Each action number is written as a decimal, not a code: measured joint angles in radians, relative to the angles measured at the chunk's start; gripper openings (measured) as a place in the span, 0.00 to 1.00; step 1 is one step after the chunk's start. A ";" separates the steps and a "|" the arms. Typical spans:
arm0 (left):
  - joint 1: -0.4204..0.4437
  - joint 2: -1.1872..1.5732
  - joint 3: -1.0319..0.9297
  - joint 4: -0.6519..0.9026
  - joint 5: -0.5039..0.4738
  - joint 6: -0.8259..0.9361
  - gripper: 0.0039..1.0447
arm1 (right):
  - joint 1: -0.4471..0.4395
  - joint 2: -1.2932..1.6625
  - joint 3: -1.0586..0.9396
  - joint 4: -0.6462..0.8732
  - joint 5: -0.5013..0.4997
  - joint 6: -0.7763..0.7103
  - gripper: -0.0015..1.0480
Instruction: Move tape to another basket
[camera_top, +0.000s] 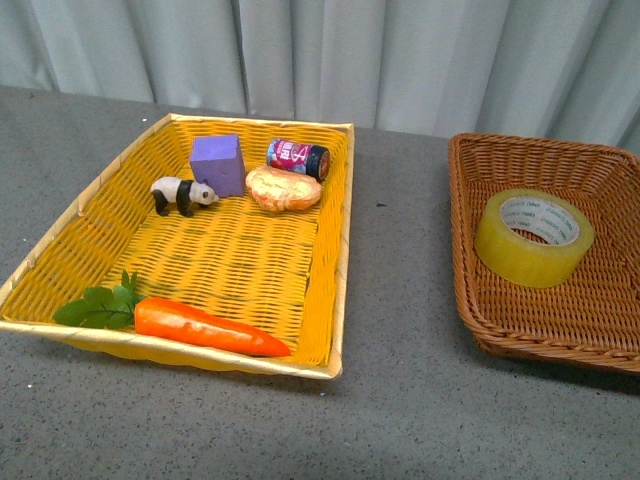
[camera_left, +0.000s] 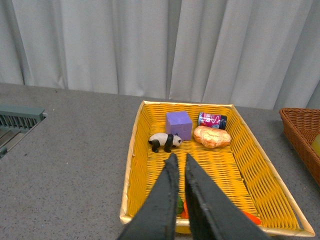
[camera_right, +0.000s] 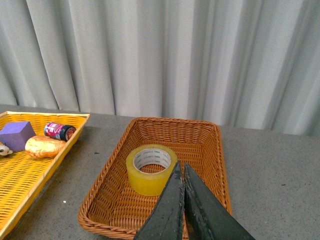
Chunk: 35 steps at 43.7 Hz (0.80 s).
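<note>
Two baskets on your grey tabletop (camera_top: 400, 300), well apart. Yellow basket (camera_top: 330, 250) sits on the left in the front view, and it's the bigger footprint. Brown wicker basket (camera_top: 470, 290) is on the right, partly cut off by the frame edge.

Your tape (camera_top: 534, 237) is in the brown basket, lying flat with the white core facing up, resting on the basket floor toward the far half. The right wrist view confirms it: roll flat inside, clear of the side walls.

Contents of the yellow one, big to small:
- carrot (camera_top: 205, 327) with green leaves (camera_top: 100, 303), lying along the near wall
- purple block (camera_top: 218, 164) at the far end
- bread roll (camera_top: 284, 188) just beside the block, touching or nearly touching the can behind it
- can (camera_top: 298, 157) on its side against the far wall
- panda figure (camera_top: 183, 193) standing next to the block

Left gripper (camera_left: 179, 160) is held back on the near side, pointing level toward the yellow basket, jaws nearly pressed together with only a thin slit showing, nothing between them. Right gripper (camera_right: 181, 167) is held back on the near side, pointing level toward the brown basket, jaws pressed together and empty. Neither arm shows in your front view.
</note>
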 joint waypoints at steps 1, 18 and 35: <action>0.000 0.000 0.000 0.000 0.000 0.000 0.11 | 0.000 0.000 0.000 0.000 0.000 0.000 0.05; 0.000 0.000 0.000 0.000 0.000 0.000 0.90 | 0.000 -0.001 0.000 0.000 0.000 0.000 0.82; 0.000 -0.001 0.000 0.000 0.000 0.002 0.94 | 0.000 -0.001 0.000 0.000 0.000 0.000 0.91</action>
